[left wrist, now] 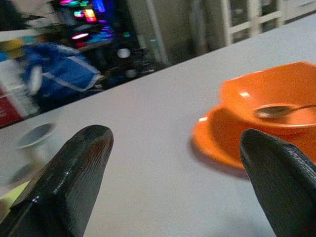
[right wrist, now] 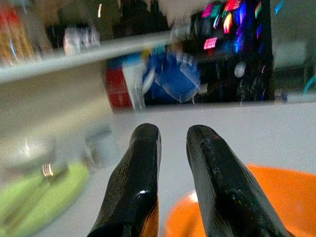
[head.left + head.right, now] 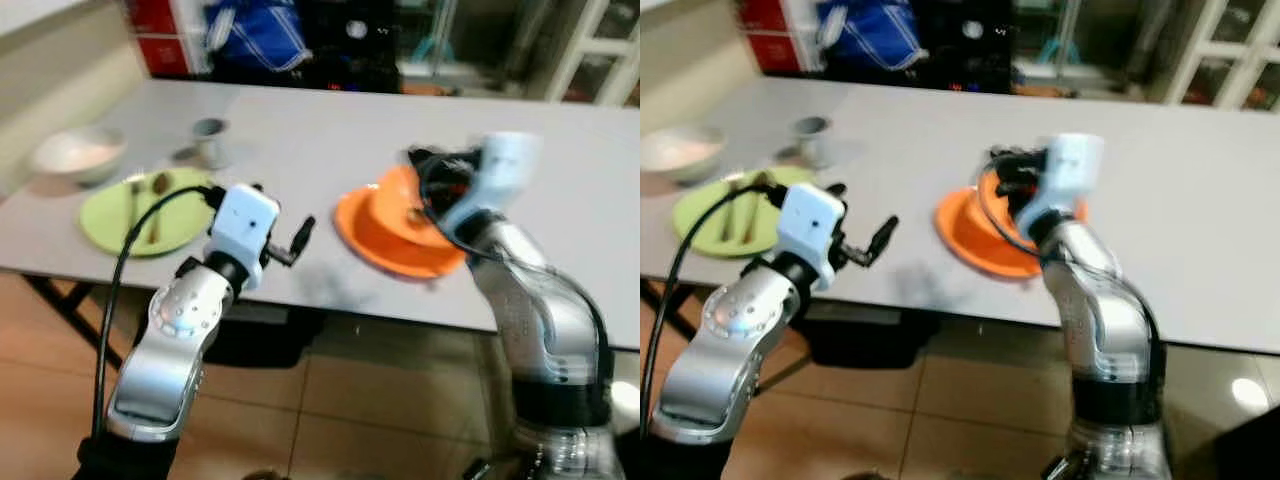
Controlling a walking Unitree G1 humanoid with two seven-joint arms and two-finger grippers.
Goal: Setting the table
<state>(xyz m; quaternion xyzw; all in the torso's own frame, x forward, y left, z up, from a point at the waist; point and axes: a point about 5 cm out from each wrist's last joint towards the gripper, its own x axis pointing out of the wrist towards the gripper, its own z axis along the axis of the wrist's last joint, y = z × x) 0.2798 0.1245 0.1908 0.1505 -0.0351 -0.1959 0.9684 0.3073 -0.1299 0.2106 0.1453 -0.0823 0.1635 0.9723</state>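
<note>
An orange bowl (image 3: 395,215) sits on an orange plate (image 3: 365,248) near the table's front edge, and a metal spoon (image 1: 276,110) rests inside the bowl. My right gripper (image 2: 173,133) hovers blurred just over the bowl's far rim, its fingers close together with nothing between them. At the left lies a green plate (image 3: 110,225) with a fork and a spoon on it. My left gripper (image 1: 173,136) is wide open and empty, held above the front edge between the two plates and pointing across the bare table.
A white bowl (image 3: 78,152) and a small grey cup (image 3: 209,138) stand behind the green plate. The grey table (image 3: 320,130) is bare in its middle and right. Dark shelves and a blue bag are beyond it. Tiled floor lies below.
</note>
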